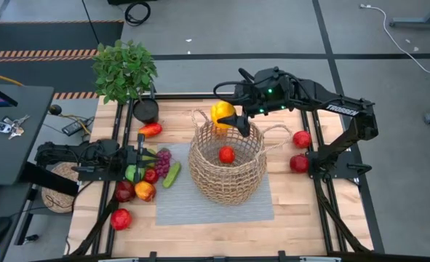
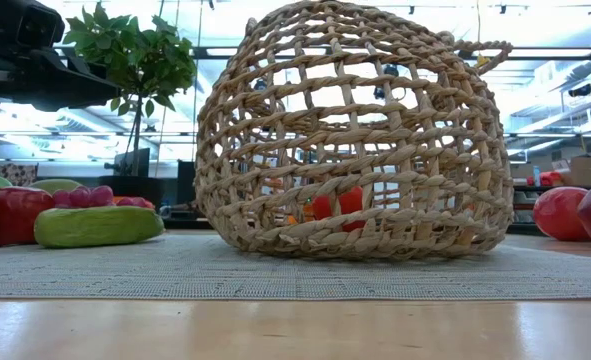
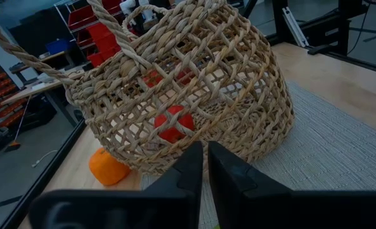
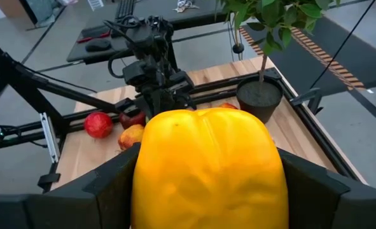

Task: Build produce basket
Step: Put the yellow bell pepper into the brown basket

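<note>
Right claw (image 1: 235,121) hangs at the far rim of the basket (image 1: 227,173), clamped on a yellow pepper (image 1: 222,113), so this is the carry-and-drop step. One red fruit (image 1: 227,154) already lies inside, below the claw. Next, I judge: ease over the mouth, then release. Left claw (image 1: 143,161) waits shut beside the produce pile (image 1: 150,175) on the bench (image 1: 295,211).
</note>
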